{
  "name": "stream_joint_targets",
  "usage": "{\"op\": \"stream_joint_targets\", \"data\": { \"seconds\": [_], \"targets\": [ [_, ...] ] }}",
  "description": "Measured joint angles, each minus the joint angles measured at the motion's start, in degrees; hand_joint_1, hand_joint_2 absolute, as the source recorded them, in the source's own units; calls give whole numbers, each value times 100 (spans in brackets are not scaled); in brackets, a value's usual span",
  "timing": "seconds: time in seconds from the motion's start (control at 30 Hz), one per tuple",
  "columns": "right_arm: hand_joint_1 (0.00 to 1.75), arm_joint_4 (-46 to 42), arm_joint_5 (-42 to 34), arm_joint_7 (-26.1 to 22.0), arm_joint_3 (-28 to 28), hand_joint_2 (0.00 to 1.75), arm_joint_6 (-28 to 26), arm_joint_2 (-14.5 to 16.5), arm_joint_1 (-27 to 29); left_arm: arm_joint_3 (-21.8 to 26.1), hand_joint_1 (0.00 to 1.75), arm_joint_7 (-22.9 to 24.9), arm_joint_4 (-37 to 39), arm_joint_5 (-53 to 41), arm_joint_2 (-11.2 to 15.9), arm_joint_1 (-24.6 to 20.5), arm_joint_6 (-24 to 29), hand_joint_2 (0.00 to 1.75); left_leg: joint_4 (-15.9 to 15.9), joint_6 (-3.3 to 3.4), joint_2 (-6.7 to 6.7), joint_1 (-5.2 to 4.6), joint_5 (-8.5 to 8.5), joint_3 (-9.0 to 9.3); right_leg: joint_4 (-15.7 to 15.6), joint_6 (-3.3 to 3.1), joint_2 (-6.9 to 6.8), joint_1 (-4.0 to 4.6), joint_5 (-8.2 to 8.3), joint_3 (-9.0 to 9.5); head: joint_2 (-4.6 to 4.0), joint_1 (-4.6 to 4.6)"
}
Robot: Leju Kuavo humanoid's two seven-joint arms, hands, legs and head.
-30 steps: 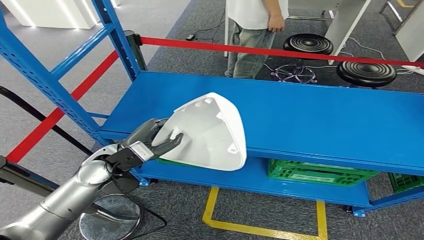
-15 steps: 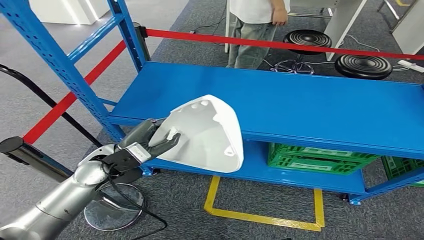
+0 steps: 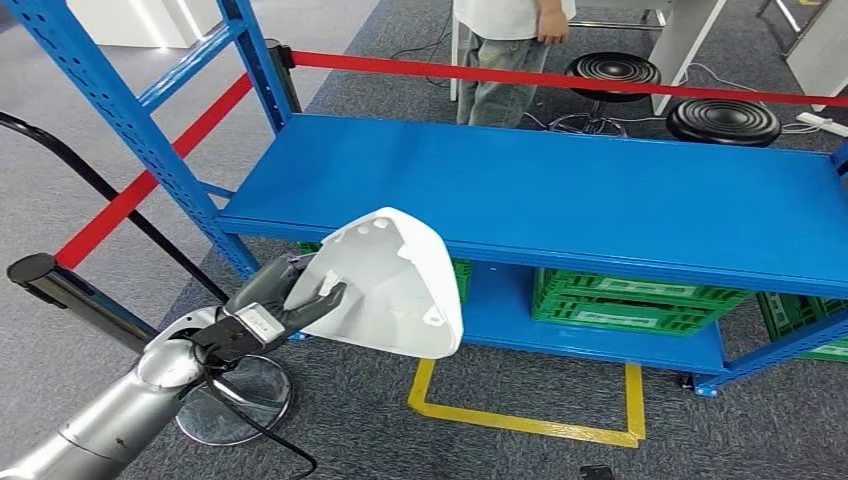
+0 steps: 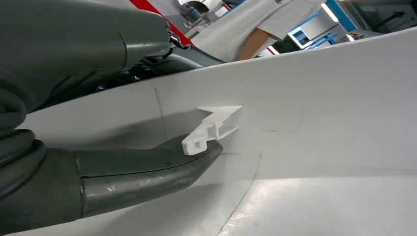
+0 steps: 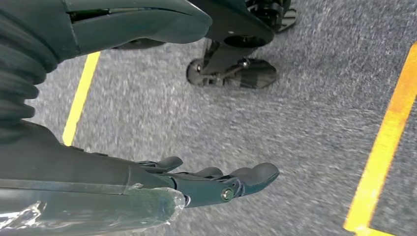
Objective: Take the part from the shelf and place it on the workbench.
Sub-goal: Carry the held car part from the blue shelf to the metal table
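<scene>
While the left hand (image 3: pixel 280 305) grips the white part (image 3: pixel 390 285) at its left edge, the part is held in the air in front of the blue shelf (image 3: pixel 560 190), a little lower than the front edge of the upper board and not touching it. The part is a curved white shell with a rounded triangle form, and its hollow inner side is turned to the camera of the head. In the left wrist view the thick grey thumb (image 4: pixel 147 172) presses on the inner surface of the part (image 4: pixel 314 123), just under a small white clip (image 4: pixel 211 129) which stands out from this surface, and the darker fingers (image 4: pixel 162 66) are behind the edge of the shell, so the edge is pinched between them.

The right hand (image 5: pixel 216 184) hangs over the grey carpet floor (image 5: pixel 305 123). It holds nothing, and its fingers are nearly straight and a little apart. Yellow tape lines (image 5: pixel 383 147) are on the floor near it.

Under the upper board of the shelf, green plastic crates (image 3: pixel 630 305) stand on the lower board. A red barrier tape (image 3: pixel 560 80) goes behind the shelf, and behind it a person (image 3: pixel 505 50) stands beside two black round stools (image 3: pixel 722 120). A round metal base (image 3: pixel 235 400) is on the floor under the left arm.
</scene>
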Motion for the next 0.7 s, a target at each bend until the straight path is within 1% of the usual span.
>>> {"op": "stream_joint_targets", "data": {
  "seconds": [0.03,0.07,0.1,0.17,0.2,0.23,0.27,0.3,0.33,0.37,0.4,0.43,0.5,0.53,0.57,0.6,0.67,0.7],
  "targets": [
    [0,0,-2,-2,-14,175,34,-1,1,14,175,-8,-1,-7,7,29,-8,175,43,-27,0,6,-45,-23,-2,-44,-3,-3,25,-14,0,-2],
    [0,0,-5,6,-26,175,68,-1,0,31,175,-16,-2,-16,17,59,-14,175,179,-55,1,12,-158,-86,-8,-87,-5,-11,50,-33,0,-11],
    [0,0,-10,21,-40,175,98,-2,-1,54,175,-24,-3,-33,27,90,-16,175,431,-80,1,15,-336,-197,-14,-125,-8,-19,75,-57,0,-21],
    [0,0,-21,79,-70,175,154,-7,6,99,175,-36,-4,-67,51,172,-20,175,1197,-114,2,19,-755,-524,-12,-168,-8,-15,110,-120,0,-38],
    [0,0,-25,109,-85,175,173,-12,15,119,175,-40,-4,-78,61,225,-20,175,1500,-118,2,19,-874,-643,-11,-175,-9,-11,126,-149,0,-38],
    [0,0,-30,137,-99,175,189,-17,24,133,175,-44,-4,-83,70,278,-21,175,1627,-112,2,19,-889,-676,-10,-176,-9,-8,142,-173,0,-39],
    [0,0,-33,159,-111,175,198,-22,30,147,175,-48,-4,-83,75,319,-21,175,1522,-98,2,18,-796,-593,-9,-170,-9,-6,156,-190,0,-39],
    [0,0,-36,175,-120,175,207,-25,33,165,175,-50,-4,-82,79,347,-21,175,1223,-78,2,17,-632,-408,-9,-158,-8,-5,170,-200,0,-39],
    [0,0,-38,190,-127,175,214,-27,33,192,175,-52,-5,-81,81,361,-21,175,823,-54,3,15,-464,-170,-8,-144,-8,-3,183,-207,0,-39],
    [0,0,-39,204,-133,175,218,-28,29,222,175,-55,-8,-80,81,366,-21,175,436,-32,3,11,-352,45,2,-124,-7,8,191,-220,0,-39],
    [0,0,-40,217,-136,175,221,-30,26,252,175,-57,-13,-77,81,371,-21,175,163,-11,3,5,-290,190,8,-97,-8,18,203,-235,0,-35],
    [0,0,-40,232,-140,175,225,-32,25,285,175,-60,-20,-75,82,381,-21,175,24,7,1,-4,-280,252,9,-68,-10,24,217,-250,0,-35],
    [0,0,-41,259,-156,175,233,-36,28,344,175,-62,-34,-72,82,417,-21,175,-16,58,1,-12,-263,236,-7,0,-13,19,247,-271,0,-32],
    [0,0,-41,268,-165,175,236,-38,32,374,175,-62,-43,-72,84,431,-21,175,-27,91,3,-6,-243,230,21,33,-15,13,220,-298,0,-32],
    [0,0,-41,276,-173,175,237,-40,34,401,175,-62,-51,-71,85,439,-21,175,-40,127,8,4,-222,226,137,65,-18,8,130,-357,0,-19],
    [0,0,-41,283,-178,175,239,-43,35,423,175,-62,-58,-70,86,441,-21,175,-52,157,13,17,-203,221,367,92,-20,5,-20,-463,0,-11],
    [0,0,-39,304,-184,175,246,-54,38,456,175,-62,-70,-68,86,458,-20,175,-51,185,23,17,-189,203,1113,132,-23,-2,-410,-783,0,11],
    [0,0,-38,316,-185,175,253,-61,42,469,175,-64,-77,-68,85,477,-20,175,-50,190,29,15,-186,196,1445,144,-23,-4,-539,-922,0,9]
  ]
}}
